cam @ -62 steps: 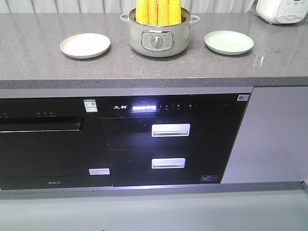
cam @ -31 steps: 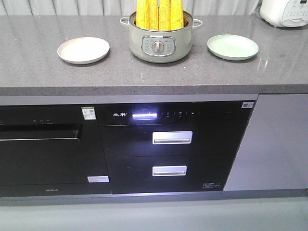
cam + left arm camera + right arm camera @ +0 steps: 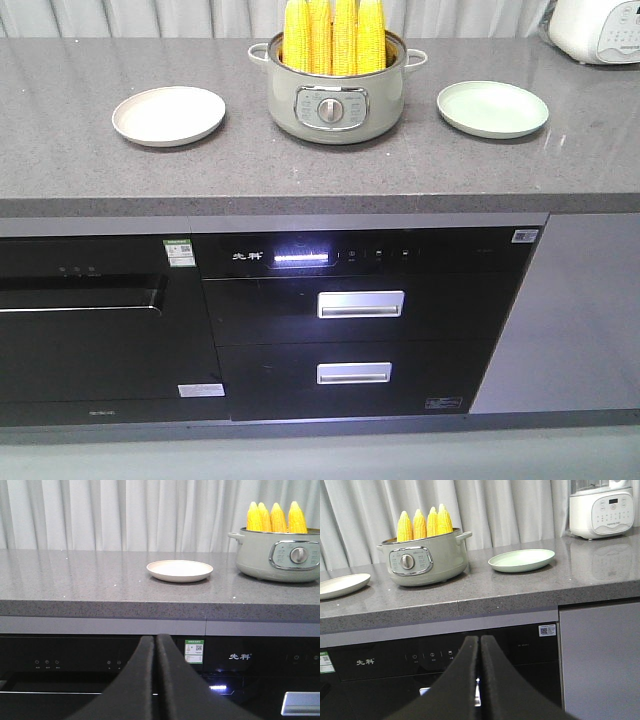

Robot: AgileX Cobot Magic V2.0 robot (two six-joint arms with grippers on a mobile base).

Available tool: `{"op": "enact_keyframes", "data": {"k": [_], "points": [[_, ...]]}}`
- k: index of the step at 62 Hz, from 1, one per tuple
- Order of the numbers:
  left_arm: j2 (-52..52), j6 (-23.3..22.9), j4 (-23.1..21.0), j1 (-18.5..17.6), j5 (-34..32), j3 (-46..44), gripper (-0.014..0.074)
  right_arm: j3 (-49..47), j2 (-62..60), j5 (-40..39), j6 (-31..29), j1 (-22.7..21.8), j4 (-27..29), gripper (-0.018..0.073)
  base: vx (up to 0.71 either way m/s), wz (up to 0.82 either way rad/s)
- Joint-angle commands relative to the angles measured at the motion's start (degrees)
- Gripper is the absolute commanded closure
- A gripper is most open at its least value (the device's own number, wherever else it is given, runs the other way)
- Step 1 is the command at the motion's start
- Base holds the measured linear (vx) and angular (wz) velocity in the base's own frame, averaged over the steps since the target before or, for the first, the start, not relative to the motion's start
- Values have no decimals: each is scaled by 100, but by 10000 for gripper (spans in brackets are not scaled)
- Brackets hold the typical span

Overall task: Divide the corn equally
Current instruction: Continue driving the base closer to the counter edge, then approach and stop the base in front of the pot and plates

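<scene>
Several yellow corn [image 3: 333, 36] [image 3: 275, 516] [image 3: 424, 523] cobs stand upright in a pale green electric pot [image 3: 336, 100] [image 3: 280, 555] [image 3: 422, 560] at the middle back of the grey counter. A beige plate [image 3: 168, 114] [image 3: 179, 570] [image 3: 340, 586] lies left of the pot, a light green plate [image 3: 492, 108] [image 3: 521, 560] right of it; both are bare. My left gripper [image 3: 156, 639] is shut on nothing, low in front of the cabinet below the beige plate. My right gripper [image 3: 480, 640] is shut too, below the counter edge near the green plate. Neither shows in the front view.
The grey counter [image 3: 300, 165] has a front edge above black built-in appliances with two drawer handles [image 3: 360, 303]. A white appliance [image 3: 600, 30] [image 3: 600, 510] stands at the far right corner. White curtains hang behind.
The front view has shifted: the counter, pot and plates sit lower in frame and look slightly larger. Corn and plates stay where they were on the counter.
</scene>
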Motion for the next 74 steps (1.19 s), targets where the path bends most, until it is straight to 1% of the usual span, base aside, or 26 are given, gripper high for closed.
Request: {"op": "enact_keyframes", "data": {"k": [1,74], "points": [[-95,0,-13,-5,-423,21,603,41,-24,-454,-24,-20,-23,561,9,0],[-95,0,-13,-5,-423,21,603,41,-24,-454,-24,-20,-23,561,7,-1]]}}
